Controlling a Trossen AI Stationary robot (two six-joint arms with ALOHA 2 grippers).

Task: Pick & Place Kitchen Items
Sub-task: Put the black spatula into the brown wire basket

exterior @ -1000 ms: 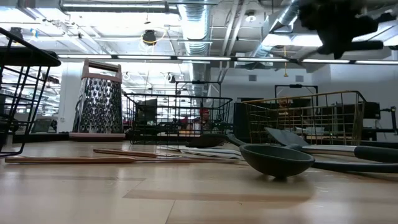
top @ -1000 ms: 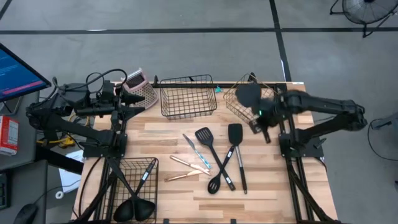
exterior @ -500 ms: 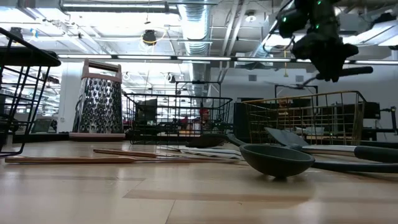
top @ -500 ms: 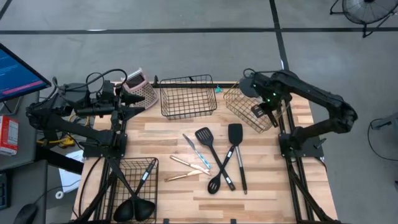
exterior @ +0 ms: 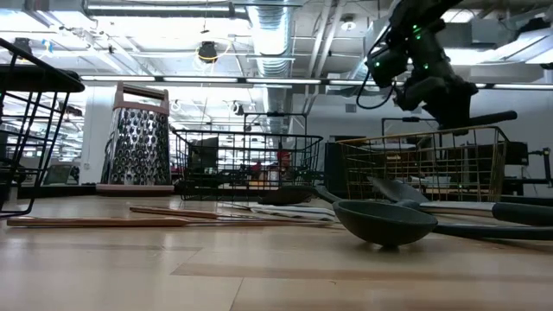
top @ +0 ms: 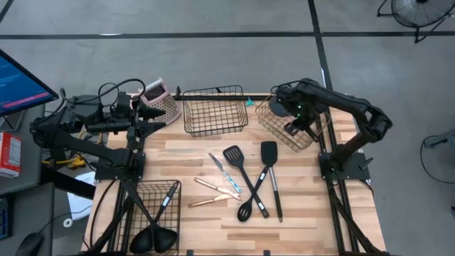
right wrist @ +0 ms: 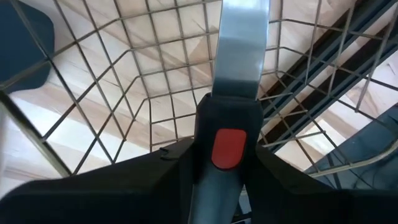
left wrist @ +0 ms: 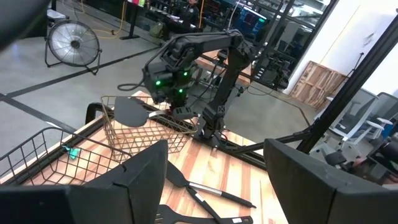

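Note:
My right gripper (top: pixel 293 128) hangs over the copper wire basket (top: pixel 288 126) at the far right, shut on a black spatula (left wrist: pixel 130 112). The spatula's head (top: pixel 280 107) is above the basket's far rim and its handle end (exterior: pixel 497 116) sticks out sideways. Several utensils lie flat mid-table: black turners (top: pixel 236 158), a spatula (top: pixel 269 152), a slotted spoon (top: pixel 244 210), two copper pieces (top: pixel 213 193) and a silver-teal piece (top: pixel 221 168). My left gripper (left wrist: pixel 214 186) waits open at the far left, above the table. My right gripper pinches the spatula's handle between its two fingers, on the black grip with a red spot (right wrist: pixel 228 148) just behind the silver shaft (right wrist: pixel 242 50). The fingers point steeply down and lie across the handle. The spatula is lifted clear, roughly level above the copper basket.
A black wire basket (top: pixel 215 111) stands at the far middle with a grater (top: pixel 161 99) to its left. Another black basket (top: pixel 153 206) at the near left holds ladles. Bare wood lies at the near right and along the near edge.
My right gripper has moved with the spatula toward the table's far side and down, and hangs over the copper basket. Its fingers have tipped from slanting to steeply downward. The spatula stays in the hold, lower than before.

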